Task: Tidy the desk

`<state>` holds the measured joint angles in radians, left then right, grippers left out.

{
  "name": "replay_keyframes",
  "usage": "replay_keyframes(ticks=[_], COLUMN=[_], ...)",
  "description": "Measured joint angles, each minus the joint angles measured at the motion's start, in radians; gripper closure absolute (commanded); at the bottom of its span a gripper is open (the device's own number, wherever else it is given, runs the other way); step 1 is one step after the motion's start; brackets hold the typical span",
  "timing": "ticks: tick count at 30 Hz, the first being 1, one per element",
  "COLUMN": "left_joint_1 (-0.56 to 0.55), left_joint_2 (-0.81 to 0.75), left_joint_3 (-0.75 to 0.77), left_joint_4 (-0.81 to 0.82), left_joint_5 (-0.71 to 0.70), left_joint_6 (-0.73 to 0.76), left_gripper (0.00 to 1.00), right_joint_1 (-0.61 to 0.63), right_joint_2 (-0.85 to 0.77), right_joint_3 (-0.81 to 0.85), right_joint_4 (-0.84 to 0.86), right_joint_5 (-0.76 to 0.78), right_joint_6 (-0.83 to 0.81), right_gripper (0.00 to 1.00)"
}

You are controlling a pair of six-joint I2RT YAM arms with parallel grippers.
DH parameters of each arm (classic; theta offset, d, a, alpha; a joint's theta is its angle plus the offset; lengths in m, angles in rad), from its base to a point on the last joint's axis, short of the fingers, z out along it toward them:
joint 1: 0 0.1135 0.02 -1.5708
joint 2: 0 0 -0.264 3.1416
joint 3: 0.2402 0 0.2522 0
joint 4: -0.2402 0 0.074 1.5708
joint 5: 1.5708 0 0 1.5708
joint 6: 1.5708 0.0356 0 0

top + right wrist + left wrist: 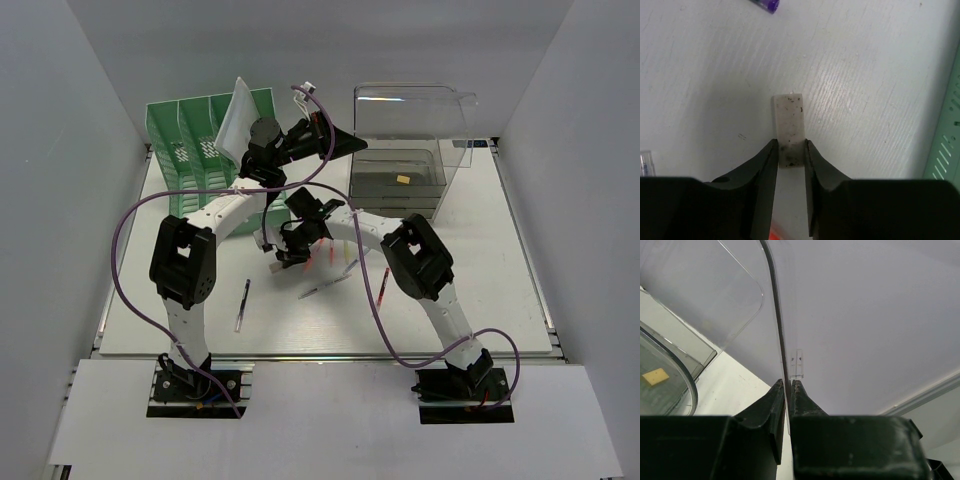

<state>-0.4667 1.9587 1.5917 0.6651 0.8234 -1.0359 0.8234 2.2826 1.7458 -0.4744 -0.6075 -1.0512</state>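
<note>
Desk (480, 300) tidying looks to be at the small-item pick-up. The white tabletop runs from your arm bases back to the far wall, with a purple pen (243, 305) and a few other pens lying loose on its middle stretch.

Just beyond them your right arm folds across toward the left with its wrist pointing down. The right gripper (790, 145) has its jaws pinching the near end of a speckled white eraser (788, 117) that lies flat on the surface.

Farther back your left arm stretches to the clear drawer box (400, 175). The left gripper (788, 386) is pressed together on the thin edge of the clear lid (781, 335), apparently holding it up.

Your next move, I judge, is a straight lift of the eraser, then a carry to the opened box, keeping clear of the left forearm. A green file rack (195, 150) stands at the far left.
</note>
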Motion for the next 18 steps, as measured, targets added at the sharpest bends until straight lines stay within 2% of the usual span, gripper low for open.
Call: replay_keyframes(ticks=[1, 2, 4, 8, 12, 18], left_joint_1=[0.0, 0.0, 0.0, 0.003, 0.005, 0.005], left_joint_2=[0.0, 0.0, 0.0, 0.0, 0.0, 0.0], left_joint_3=[0.0, 0.0, 0.0, 0.0, 0.0, 0.0], left_joint_4=[0.0, 0.0, 0.0, -0.002, -0.004, -0.008], left_joint_5=[0.0, 0.0, 0.0, 0.0, 0.0, -0.001], left_joint_6=[0.0, 0.0, 0.0, 0.001, 0.003, 0.008], left_gripper=[0.96, 0.96, 0.96, 0.96, 0.96, 0.96], right_joint_1=[0.0, 0.0, 0.002, 0.003, 0.005, 0.004], right_joint_2=[0.0, 0.0, -0.005, -0.106, -0.315, -0.636], right_joint_3=[0.0, 0.0, -0.004, -0.165, -0.426, -0.649], right_joint_4=[-0.003, -0.004, -0.004, 0.071, 0.113, 0.209], right_joint_5=[0.001, 0.003, 0.006, 0.047, 0.119, 0.218], right_joint_6=[-0.003, -0.005, -0.006, 0.009, 0.044, 0.092], right_gripper=[0.78, 0.9, 1.0, 1.0, 1.0, 1.0])
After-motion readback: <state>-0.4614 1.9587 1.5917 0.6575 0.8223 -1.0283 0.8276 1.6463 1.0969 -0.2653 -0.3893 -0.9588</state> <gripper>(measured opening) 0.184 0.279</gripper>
